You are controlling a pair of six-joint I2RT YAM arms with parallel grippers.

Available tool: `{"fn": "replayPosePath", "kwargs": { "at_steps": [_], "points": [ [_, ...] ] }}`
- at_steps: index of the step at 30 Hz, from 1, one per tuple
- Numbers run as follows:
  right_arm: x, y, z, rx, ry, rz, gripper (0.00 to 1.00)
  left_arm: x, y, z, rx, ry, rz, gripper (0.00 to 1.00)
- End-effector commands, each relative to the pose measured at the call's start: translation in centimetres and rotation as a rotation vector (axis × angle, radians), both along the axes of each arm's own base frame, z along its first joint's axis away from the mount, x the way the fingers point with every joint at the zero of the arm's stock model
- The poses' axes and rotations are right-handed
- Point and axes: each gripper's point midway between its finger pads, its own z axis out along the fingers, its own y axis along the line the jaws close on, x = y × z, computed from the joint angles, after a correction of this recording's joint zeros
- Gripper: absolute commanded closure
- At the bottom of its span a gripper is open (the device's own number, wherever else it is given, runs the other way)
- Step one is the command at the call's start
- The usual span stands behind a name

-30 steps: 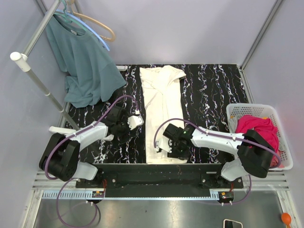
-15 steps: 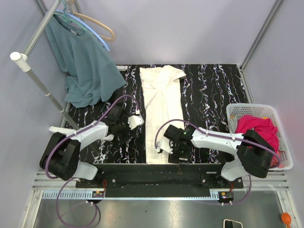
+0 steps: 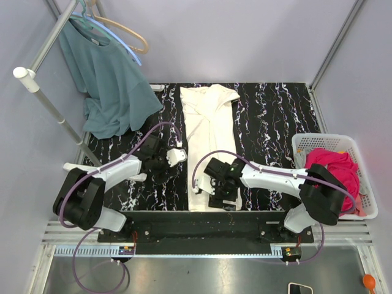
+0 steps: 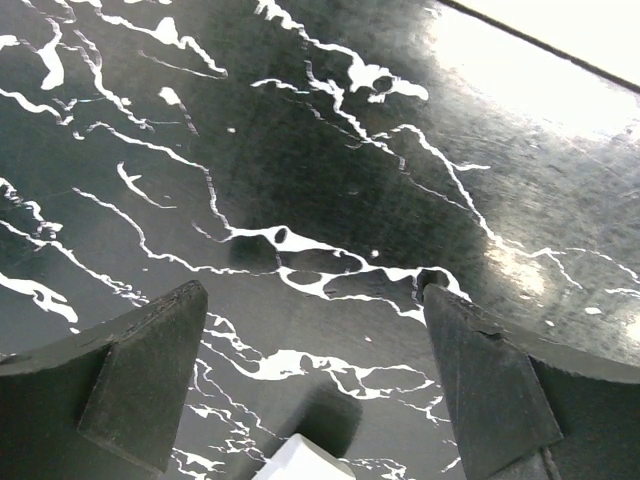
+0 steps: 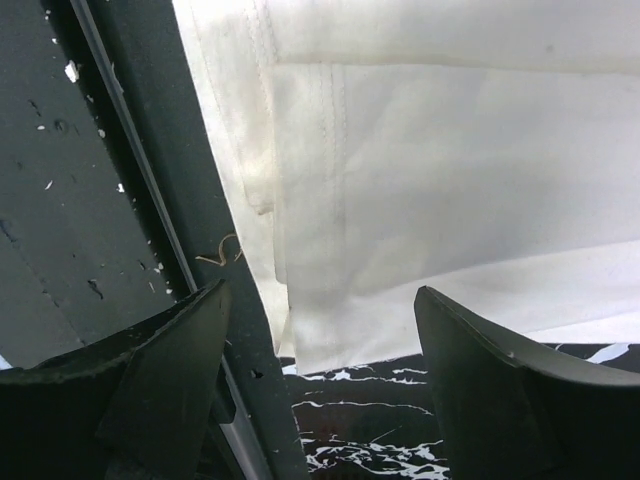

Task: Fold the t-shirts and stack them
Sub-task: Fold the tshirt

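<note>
The cream t-shirt lies in the middle of the black marbled table, folded lengthwise into a long strip. Its near hem corner fills the right wrist view. My right gripper hangs open just above that near end, with nothing between its fingers. My left gripper is open over bare table left of the strip, and a bright shirt edge shows beyond it. The pink t-shirt is bunched in the basket at the right.
A white basket stands at the table's right edge. A teal shirt hangs from a rack pole at the back left and drapes onto the table. The table's metal front rail runs beside the shirt's near hem.
My right gripper's jaws have spread wide apart and the gripper has shifted a little left over the shirt's near end. The left arm has barely moved.
</note>
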Motion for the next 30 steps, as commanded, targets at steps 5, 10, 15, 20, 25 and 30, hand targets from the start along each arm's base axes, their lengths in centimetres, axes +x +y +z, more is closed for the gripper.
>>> {"fn": "replayPosePath", "kwargs": {
  "at_steps": [5,10,15,20,25,30],
  "points": [
    [0.0,-0.7,-0.6,-0.011,-0.037,0.018,0.17,-3.3,-3.8,2.9,-0.058,0.012,-0.127,0.04],
    [-0.4,-2.0,-0.5,-0.033,-0.041,0.004,0.17,-5.4,-6.4,3.8,-0.088,0.036,-0.198,0.03],
    [-0.8,-3.7,-0.8,-0.059,-0.059,-0.001,0.17,-7.5,-8.3,3.7,-0.104,0.094,-0.265,0.02],
    [-0.3,-4.7,0.0,-0.059,-0.122,0.011,0.17,-9.3,-9.9,3.5,-0.118,0.146,-0.314,0.01],
    [0.2,-5.6,0.8,-0.049,-0.182,0.022,0.17,-11.5,-11.2,3.1,-0.136,0.222,-0.358,0.01],
    [1.4,-6.6,1.2,-0.066,-0.265,0.034,0.17,-12.8,-11.9,2.6,-0.133,0.264,-0.387,0.01]
  ]
}}
